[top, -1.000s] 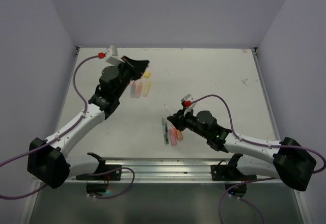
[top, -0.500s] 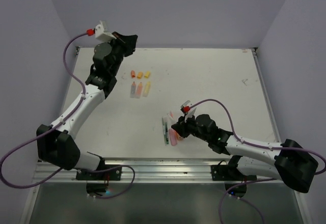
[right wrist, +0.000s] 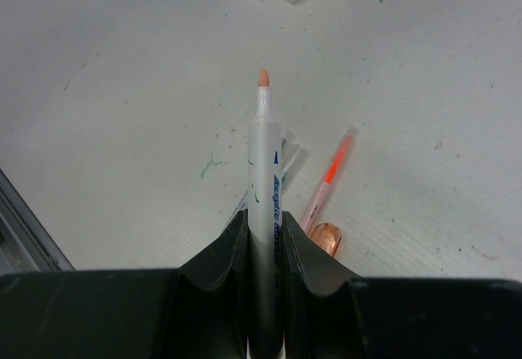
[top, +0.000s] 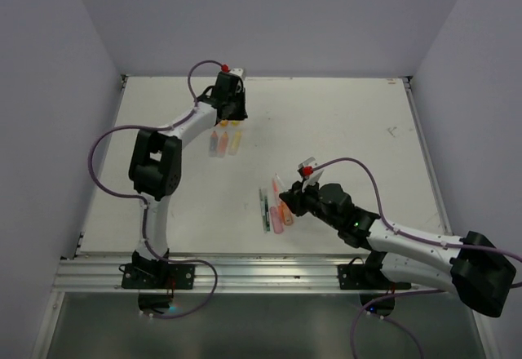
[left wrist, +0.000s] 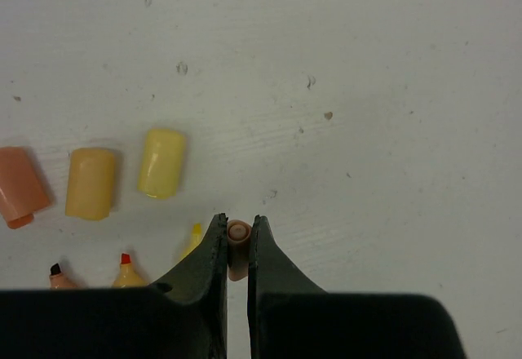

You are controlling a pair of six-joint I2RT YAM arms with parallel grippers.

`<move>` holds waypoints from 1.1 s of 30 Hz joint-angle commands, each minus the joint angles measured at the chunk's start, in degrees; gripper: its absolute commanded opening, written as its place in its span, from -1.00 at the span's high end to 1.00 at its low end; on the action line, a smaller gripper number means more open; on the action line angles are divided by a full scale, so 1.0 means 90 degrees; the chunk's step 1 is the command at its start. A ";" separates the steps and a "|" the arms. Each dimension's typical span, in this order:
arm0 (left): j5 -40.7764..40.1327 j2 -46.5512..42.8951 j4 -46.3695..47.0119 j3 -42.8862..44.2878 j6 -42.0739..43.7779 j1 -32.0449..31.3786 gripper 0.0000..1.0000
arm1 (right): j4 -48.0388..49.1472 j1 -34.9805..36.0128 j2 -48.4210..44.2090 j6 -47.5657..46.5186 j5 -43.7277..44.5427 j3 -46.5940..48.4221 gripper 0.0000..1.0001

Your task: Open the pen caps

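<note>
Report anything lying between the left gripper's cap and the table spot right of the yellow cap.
Nothing visible does. The left gripper is shut on the small peach cap, and the table right of the yellow cap shows only faint specks. A yellow pen tip lies left of the fingers.

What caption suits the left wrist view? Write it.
Left gripper pinches a slim peach cap beside three loose highlighter caps.
</note>
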 commanded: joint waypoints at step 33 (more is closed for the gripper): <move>-0.0649 0.0972 0.0545 0.0735 0.0324 -0.0222 0.00 | 0.0064 0.0002 0.0624 0.0166 0.0210 0.0489 1.00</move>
